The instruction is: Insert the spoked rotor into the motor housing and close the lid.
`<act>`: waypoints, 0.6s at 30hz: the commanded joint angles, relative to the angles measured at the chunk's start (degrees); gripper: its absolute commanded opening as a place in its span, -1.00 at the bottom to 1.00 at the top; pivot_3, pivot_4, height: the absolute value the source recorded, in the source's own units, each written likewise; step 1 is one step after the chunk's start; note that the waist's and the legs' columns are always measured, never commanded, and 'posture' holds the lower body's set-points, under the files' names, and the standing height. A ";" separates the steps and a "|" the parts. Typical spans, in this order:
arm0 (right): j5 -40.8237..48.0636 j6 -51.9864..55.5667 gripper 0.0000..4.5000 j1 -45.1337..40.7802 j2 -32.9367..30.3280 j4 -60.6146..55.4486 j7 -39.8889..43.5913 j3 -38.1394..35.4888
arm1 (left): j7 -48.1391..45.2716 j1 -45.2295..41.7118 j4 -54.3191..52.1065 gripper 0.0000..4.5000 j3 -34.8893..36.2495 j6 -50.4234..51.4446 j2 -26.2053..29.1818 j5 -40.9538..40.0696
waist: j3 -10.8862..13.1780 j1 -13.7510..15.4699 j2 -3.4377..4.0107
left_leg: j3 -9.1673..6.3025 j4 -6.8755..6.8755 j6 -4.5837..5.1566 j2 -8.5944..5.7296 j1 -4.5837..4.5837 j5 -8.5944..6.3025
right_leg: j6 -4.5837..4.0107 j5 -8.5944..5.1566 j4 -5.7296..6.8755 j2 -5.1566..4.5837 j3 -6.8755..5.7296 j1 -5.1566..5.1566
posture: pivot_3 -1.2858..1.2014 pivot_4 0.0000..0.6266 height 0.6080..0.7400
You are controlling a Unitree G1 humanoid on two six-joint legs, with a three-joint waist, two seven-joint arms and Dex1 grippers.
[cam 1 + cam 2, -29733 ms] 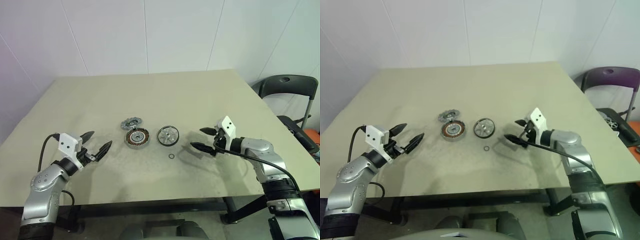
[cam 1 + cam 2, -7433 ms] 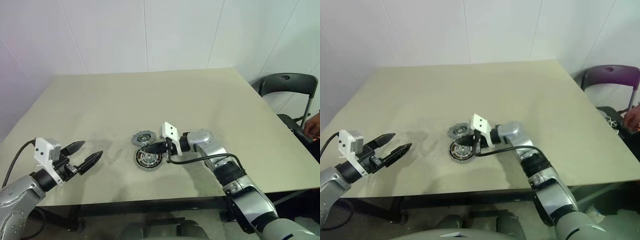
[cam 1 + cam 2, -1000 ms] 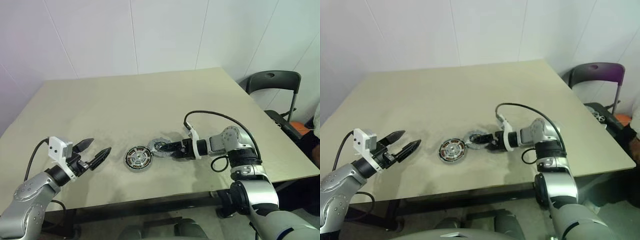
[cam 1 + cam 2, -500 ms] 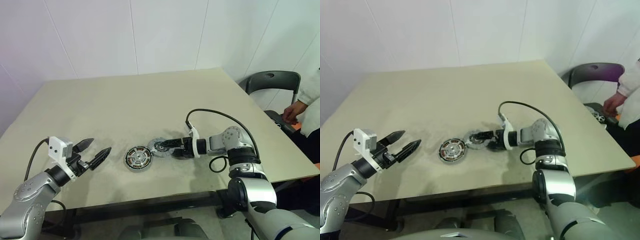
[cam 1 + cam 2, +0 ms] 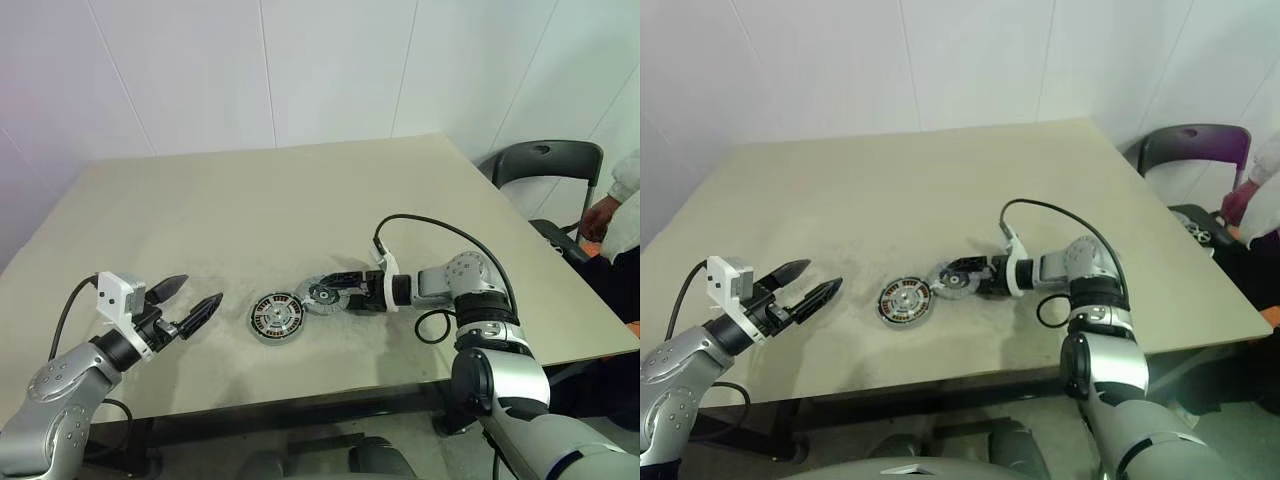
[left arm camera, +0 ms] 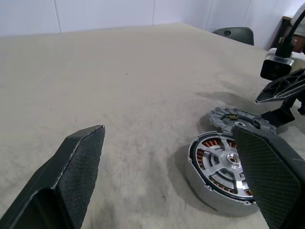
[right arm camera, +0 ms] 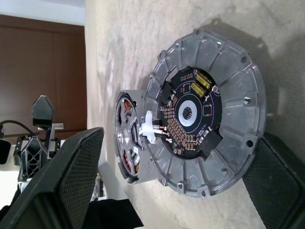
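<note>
The motor housing (image 5: 276, 318) is seen flat on the table (image 5: 300, 200), with a grey finned disc (image 5: 322, 294) touching its side. The right gripper (image 5: 335, 291) is spread wide around that disc, gripping nothing. The left gripper (image 5: 193, 306) is held released, well apart from both parts.

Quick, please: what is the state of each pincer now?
Left pincer: open, holding nothing, above the beige table.
Right pincer: open around the grey round metal piece with a dark circuit board; a grip cannot be told.
</note>
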 commanded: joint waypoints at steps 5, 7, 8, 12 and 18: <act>2.51 -0.15 0.97 -0.98 0.34 -5.77 1.53 1.58 | -0.39 -0.85 -1.04 1.00 0.85 -0.80 0.62 -0.28 | 0.06 0.03 0.09 | 0.00 0.00 0.00 0.00 -0.11 0.00 | 0.01 0.00 0.00 0.00 0.00 -0.09 | 0.03 -1.00 1.00; 3.34 0.91 0.97 -1.09 0.46 -7.50 2.11 1.82 | -0.51 -0.81 -0.97 1.00 0.99 -0.82 0.67 -0.34 | 0.07 0.05 0.10 | 0.00 -0.01 0.00 0.00 -0.23 0.00 | 0.01 0.01 0.00 0.00 0.00 -0.22 | 0.03 -1.00 1.00; 3.67 1.36 0.97 -1.18 0.56 -8.24 2.22 1.83 | -0.56 -0.77 -0.98 1.00 1.05 -0.81 0.69 -0.38 | 0.07 0.06 0.10 | 0.00 -0.06 0.00 0.00 -0.26 0.00 | -0.07 0.07 -0.01 -0.01 0.00 -0.25 | 0.03 -1.00 1.00; 4.76 2.70 0.97 -1.27 0.88 -10.71 2.61 2.40 | -0.66 -0.79 -0.75 1.00 1.49 -0.85 0.94 -0.36 | 0.07 0.06 0.11 | 0.00 -0.20 0.00 -0.03 -0.32 0.00 | 0.15 0.12 -0.06 -0.07 0.00 -0.33 | 0.03 -1.00 1.00; 6.58 5.34 0.97 -0.14 0.51 -17.37 4.33 6.70 | -1.79 1.10 -1.03 1.00 3.43 -0.82 2.34 -0.62 | 0.09 0.01 0.14 | -0.01 -0.30 0.00 -0.02 -0.33 -0.01 | 0.16 0.11 -0.09 -0.08 0.00 -0.39 | 0.03 -1.00 1.00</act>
